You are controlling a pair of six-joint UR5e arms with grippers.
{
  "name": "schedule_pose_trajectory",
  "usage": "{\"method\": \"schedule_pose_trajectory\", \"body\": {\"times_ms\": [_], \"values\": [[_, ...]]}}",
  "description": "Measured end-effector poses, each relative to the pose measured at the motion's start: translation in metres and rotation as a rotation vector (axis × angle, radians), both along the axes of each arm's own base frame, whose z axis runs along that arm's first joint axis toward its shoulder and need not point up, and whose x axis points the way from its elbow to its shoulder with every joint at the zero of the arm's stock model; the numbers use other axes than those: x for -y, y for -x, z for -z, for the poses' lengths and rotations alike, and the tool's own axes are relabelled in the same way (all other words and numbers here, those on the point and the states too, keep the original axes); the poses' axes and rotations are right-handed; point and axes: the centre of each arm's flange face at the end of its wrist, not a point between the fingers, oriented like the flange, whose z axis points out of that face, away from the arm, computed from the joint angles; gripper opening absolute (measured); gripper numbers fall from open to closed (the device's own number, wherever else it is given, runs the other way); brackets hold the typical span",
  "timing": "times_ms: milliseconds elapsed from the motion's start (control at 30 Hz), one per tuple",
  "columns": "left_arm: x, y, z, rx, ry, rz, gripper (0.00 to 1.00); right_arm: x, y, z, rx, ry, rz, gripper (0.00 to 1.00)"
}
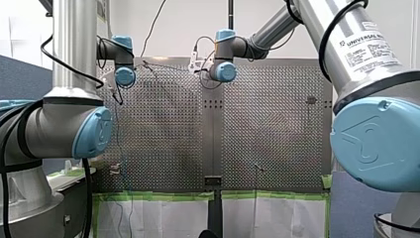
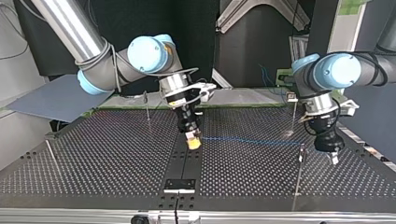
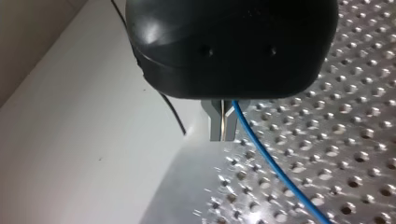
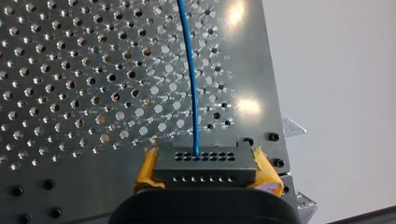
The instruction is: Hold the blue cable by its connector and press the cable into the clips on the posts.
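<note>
Around the grippers: you have open perforated table (image 2: 93,154); a thin post (image 2: 299,172) stands near the left gripper (image 2: 332,157), by the table's edge.
Right gripper (image 2: 193,141): yellow pads clamped on the connector (image 4: 205,165).
Blue cable (image 2: 247,140): stretches from the connector toward that post.
Left gripper: fingers (image 3: 215,123) drawn together, cable just beside them.

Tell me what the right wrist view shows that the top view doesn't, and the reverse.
Only the right wrist view: the dark connector with its rows of holes, clamped between yellow pads, the cable leaving one hole. Only the top view: my left hand toward the cable's other end, and thin posts standing on the table. Both: the blue cable, the yellow pads of my right hand and the perforated table.
</note>
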Motion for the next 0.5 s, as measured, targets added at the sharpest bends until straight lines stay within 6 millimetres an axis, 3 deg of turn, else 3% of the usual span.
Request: {"method": "schedule_pose_trajectory", "body": {"times_ms": [500], "values": [[-0.002, -0.019, -0.012, 0.035, 0.03, 0.02, 0.05, 0.024, 0.01, -0.006, 0.013, 0.012, 0.02, 0.0]]}}
